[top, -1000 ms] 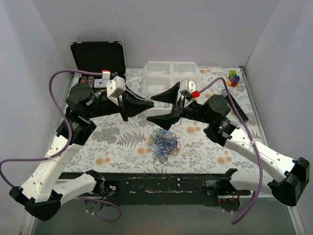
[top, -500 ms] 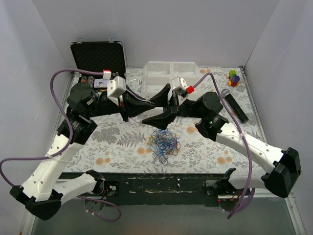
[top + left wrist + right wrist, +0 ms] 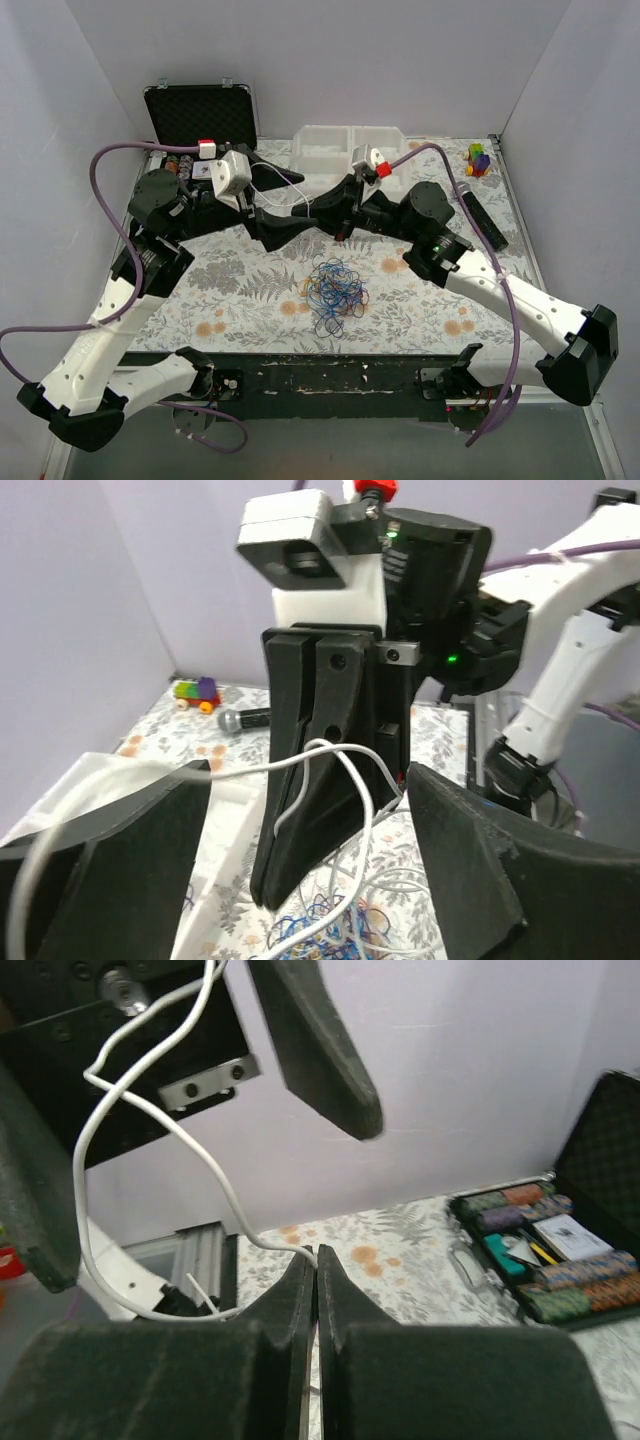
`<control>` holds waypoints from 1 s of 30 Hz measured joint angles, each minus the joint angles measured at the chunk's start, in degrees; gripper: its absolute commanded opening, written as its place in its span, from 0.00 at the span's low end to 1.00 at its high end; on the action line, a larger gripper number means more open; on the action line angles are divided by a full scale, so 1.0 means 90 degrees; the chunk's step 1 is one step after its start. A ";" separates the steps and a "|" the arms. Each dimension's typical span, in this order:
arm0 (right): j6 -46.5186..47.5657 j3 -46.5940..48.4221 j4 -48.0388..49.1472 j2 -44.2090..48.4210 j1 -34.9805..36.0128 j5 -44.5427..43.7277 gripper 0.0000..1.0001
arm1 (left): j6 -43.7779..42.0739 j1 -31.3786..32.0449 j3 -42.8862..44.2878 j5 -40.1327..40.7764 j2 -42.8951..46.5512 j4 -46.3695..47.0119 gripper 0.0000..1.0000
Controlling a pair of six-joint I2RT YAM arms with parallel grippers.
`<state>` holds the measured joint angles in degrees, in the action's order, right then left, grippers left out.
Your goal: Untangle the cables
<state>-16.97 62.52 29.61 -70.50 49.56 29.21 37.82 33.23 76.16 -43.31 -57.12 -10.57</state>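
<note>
Above the cables [image 3: 335, 288], the right gripper [image 3: 316, 1260] pinches a white wire [image 3: 130, 1100] between closed jaws. The left gripper [image 3: 310, 780] gapes open around it. The wire trails down to the cables, heaped on the table [image 3: 240, 290].

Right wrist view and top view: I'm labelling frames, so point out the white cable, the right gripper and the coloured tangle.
white cable [image 3: 222, 1192], right wrist view, middle of its hanging curve.
right gripper [image 3: 315, 1252], right wrist view, where its shut fingertips meet.
coloured tangle [image 3: 335, 288], top view, centre of the heap.

white wire's [image 3: 135, 1103] end cut off, cables [image 3: 310, 932] cropped below, case [image 3: 200, 115] contents indistinct
</note>
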 measured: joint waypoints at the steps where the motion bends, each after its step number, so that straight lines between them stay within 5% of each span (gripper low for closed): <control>1: 0.0090 0.0058 -0.0185 0.0034 -0.0015 -0.0209 0.01 | -0.0036 0.0000 -0.0002 0.0138 0.0024 0.0000 0.88; 5: 0.0296 0.0141 -0.0763 0.0253 -0.0291 -0.0933 0.01 | -0.0192 0.0000 0.0097 0.0792 0.0070 -0.0228 0.98; 13: 0.0376 0.0612 -0.1557 0.0202 -0.1511 -0.1909 0.01 | -0.0345 0.0000 0.0138 0.1484 0.0117 -0.0709 0.98; 30: 0.1477 0.1413 -0.2504 -0.0792 -0.1688 -0.3650 0.01 | -0.0508 0.0000 -0.0301 0.1916 0.0597 -0.0971 0.98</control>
<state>-3.68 75.24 7.07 -77.62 34.37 -3.64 33.26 33.23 73.45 -26.06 -51.75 -19.31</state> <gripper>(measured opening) 0.031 0.981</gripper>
